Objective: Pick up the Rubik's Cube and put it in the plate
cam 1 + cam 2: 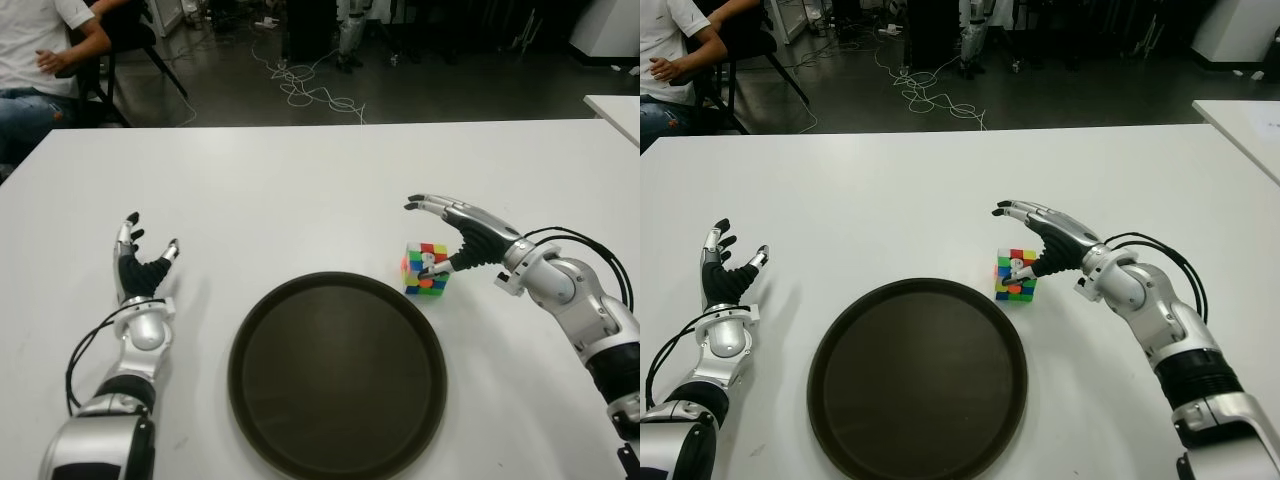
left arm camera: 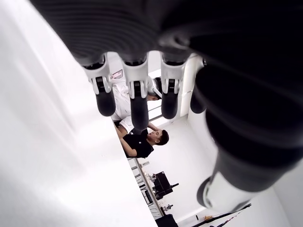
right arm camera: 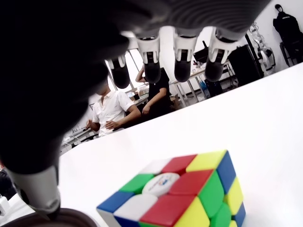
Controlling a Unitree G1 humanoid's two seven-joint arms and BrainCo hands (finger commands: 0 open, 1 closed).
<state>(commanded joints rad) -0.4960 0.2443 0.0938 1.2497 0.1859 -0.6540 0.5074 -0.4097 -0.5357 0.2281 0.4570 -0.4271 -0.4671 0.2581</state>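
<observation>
The Rubik's Cube (image 1: 424,270) stands on the white table (image 1: 300,190), just off the right rim of the round dark plate (image 1: 250,330). My right hand (image 1: 425,238) is open over the cube: its fingers (image 3: 182,61) stretch out above the top face, and the thumb reaches across the cube's near side. In the right wrist view the cube (image 3: 180,194) sits on the table below the fingers, with no grasp on it. The plate holds nothing. My left hand (image 1: 150,236) shows to the left of the plate, open with its fingers spread.
A seated person (image 1: 40,60) is past the table's far left corner. Cables (image 1: 310,90) lie on the floor behind the table. The corner of a second white table (image 1: 615,105) shows at the right edge.
</observation>
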